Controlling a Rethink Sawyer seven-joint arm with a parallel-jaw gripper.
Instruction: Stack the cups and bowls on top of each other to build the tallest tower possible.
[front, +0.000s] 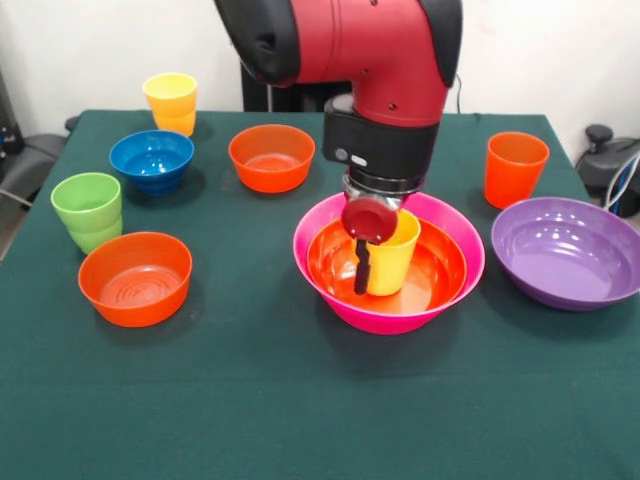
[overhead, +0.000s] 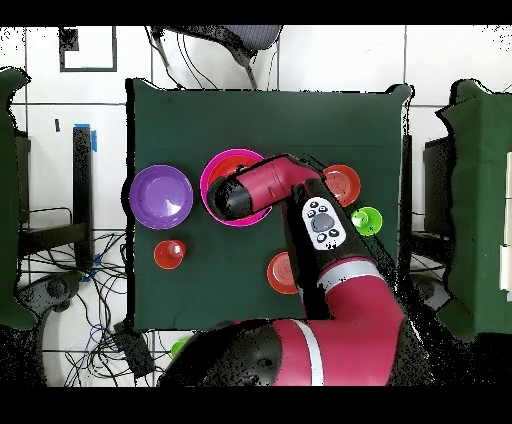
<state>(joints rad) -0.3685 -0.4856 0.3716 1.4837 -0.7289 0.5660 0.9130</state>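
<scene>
Hanging over the middle of the green counter (front: 250, 400), the red and black arm (front: 370, 50) drops its pincer (front: 366, 268) into the largest pink bowl (front: 340, 300). A large orange bowl (front: 440, 275) is nested inside the pink one, and a yellow cup (front: 395, 262) stands upright in that orange bowl. One dark finger (front: 361, 268) runs down the outside of the cup on its left side; the other finger is hidden, so I cannot tell whether the cup is clamped or only straddled.

Around this pile the rest lies scattered and apart. In the front view, a large purple bowl (front: 567, 252) sits empty just beside the pink one on the right, and an orange cup (front: 515, 168) stands behind it. A small orange bowl (front: 271, 157) sits behind the pink bowl to the left, close to the arm's black wrist section. Further left a small blue bowl (front: 151, 160) rests with a second yellow cup (front: 171, 102) just behind it. Near the left edge a green cup (front: 88, 210) stands next to another small orange bowl (front: 135, 278).

From overhead the arm's bulk covers most of the pink bowl and part of the counter; the purple bowl, the orange cup, the green cup and two small orange bowls show round it, while the blue bowl is hidden beneath the arm
</scene>
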